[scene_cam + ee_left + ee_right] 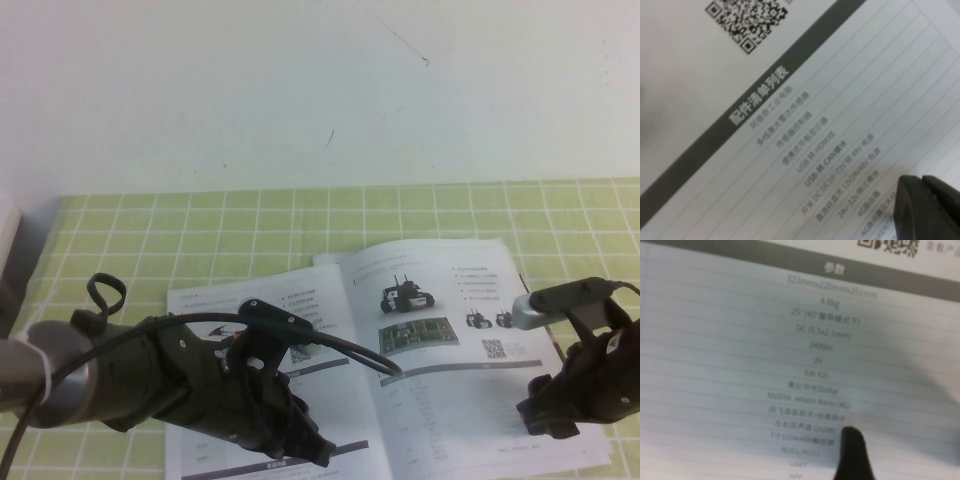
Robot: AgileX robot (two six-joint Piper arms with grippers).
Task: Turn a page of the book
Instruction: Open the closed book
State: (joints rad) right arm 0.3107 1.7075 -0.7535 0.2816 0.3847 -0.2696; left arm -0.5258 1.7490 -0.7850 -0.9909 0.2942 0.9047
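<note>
The book (300, 310) lies open on the green checked mat. Its right-hand page (440, 370) shows black tracked robots, a green board photo and a QR code above a table. My left gripper (315, 448) is low over the left page, near the front edge. Its fingers (925, 200) are shut together just above the printed list, with nothing between them. My right gripper (545, 412) hovers over the lower right part of the right-hand page and stands open. One dark finger (852, 452) shows over the table rows; the other is out of that view. I cannot tell if either gripper touches the paper.
The green grid mat (150, 235) reaches back to a white wall (320, 90). A pale object (8, 225) sits at the far left edge. A black cable (340, 348) loops from the left arm over the book's fold.
</note>
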